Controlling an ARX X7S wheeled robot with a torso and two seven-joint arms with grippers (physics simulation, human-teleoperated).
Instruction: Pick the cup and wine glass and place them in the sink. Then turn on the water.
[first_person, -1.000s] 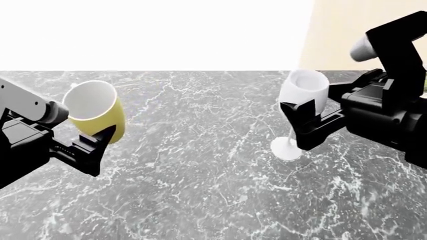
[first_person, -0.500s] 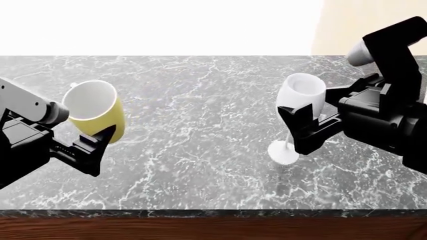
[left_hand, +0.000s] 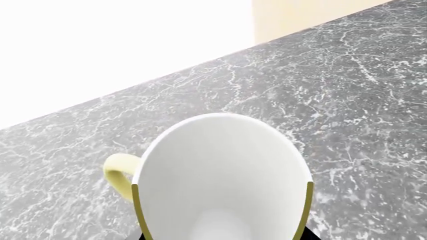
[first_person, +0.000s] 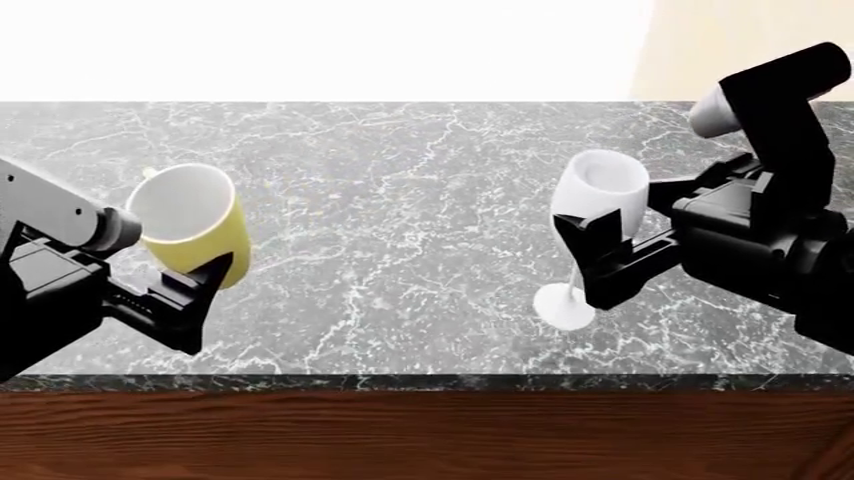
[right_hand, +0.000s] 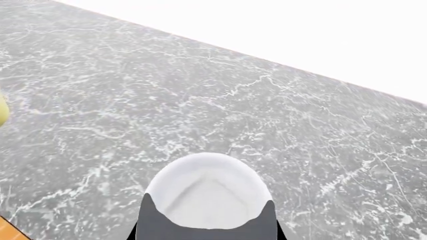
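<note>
though held, wine glass (first_person: 599, 205) seemingly tilted

A grey counter (first_person: 400, 230) with white marble veining spans the whole head view — it runs from edge to edge and back to a bright white wall. Its dark front edge sits above a band of reddish-brown wood (first_person: 427, 435). The stone also fills both wrist views. Whether the white glass's foot touches the surface or hangs just above it cannot be told.
</note>
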